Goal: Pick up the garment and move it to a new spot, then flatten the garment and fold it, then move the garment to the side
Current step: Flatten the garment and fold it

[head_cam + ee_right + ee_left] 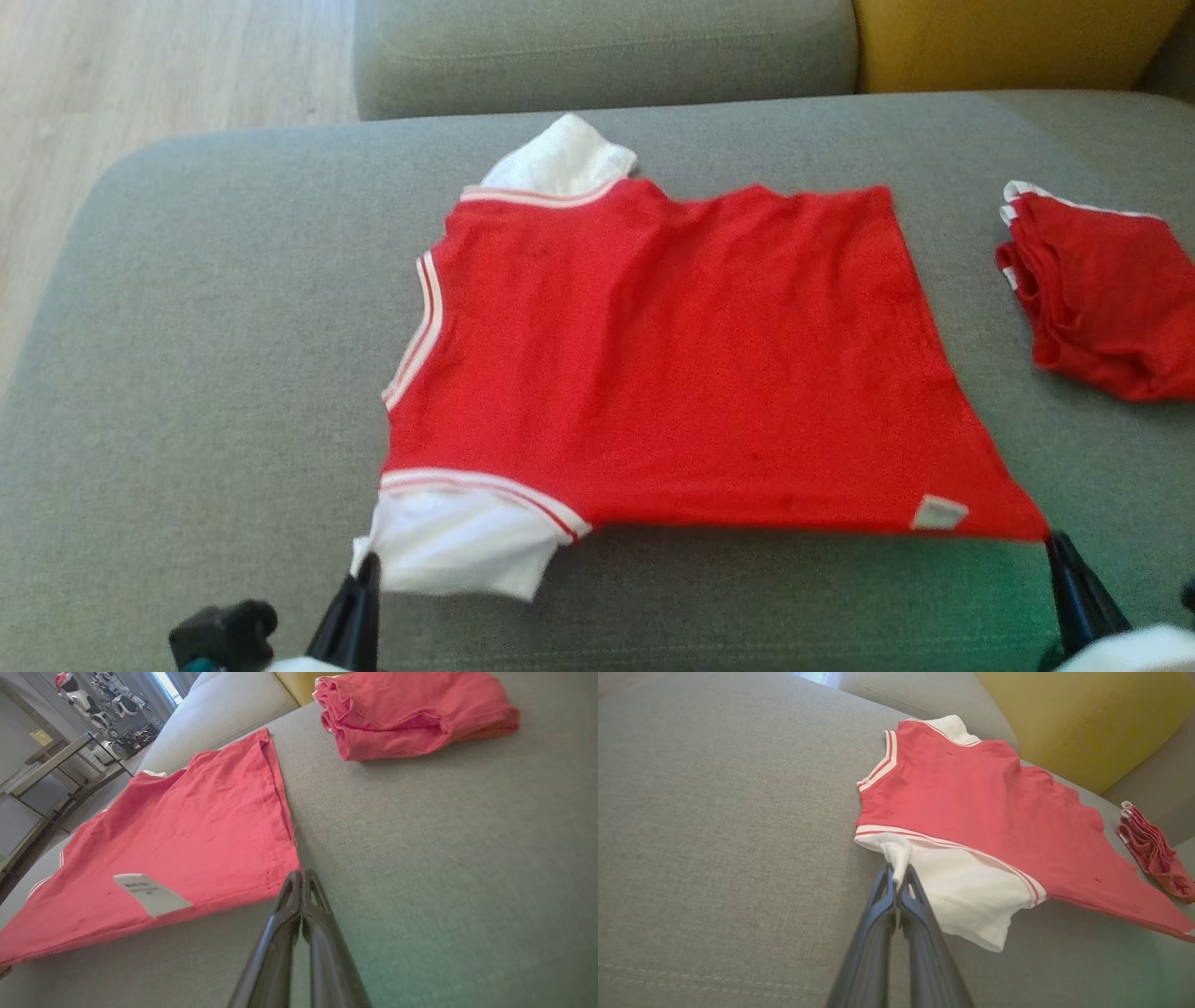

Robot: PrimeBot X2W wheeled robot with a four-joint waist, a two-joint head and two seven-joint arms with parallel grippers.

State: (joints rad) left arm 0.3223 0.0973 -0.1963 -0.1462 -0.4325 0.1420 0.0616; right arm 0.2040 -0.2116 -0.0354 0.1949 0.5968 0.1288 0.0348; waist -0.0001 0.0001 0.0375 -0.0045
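In the head view, the shirt is seen spread on the sofa and is judged soft, light and limp. In the left wrist view, the left gripper is clamped on the white sleeve. In the right wrist view, the right gripper is pinched on the hem corner; corners are judged the best holds.

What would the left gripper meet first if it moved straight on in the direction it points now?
The garment's white sleeve, whose edge the left gripper pinches shut. Beyond it probably comes the red body; depth is unclear.
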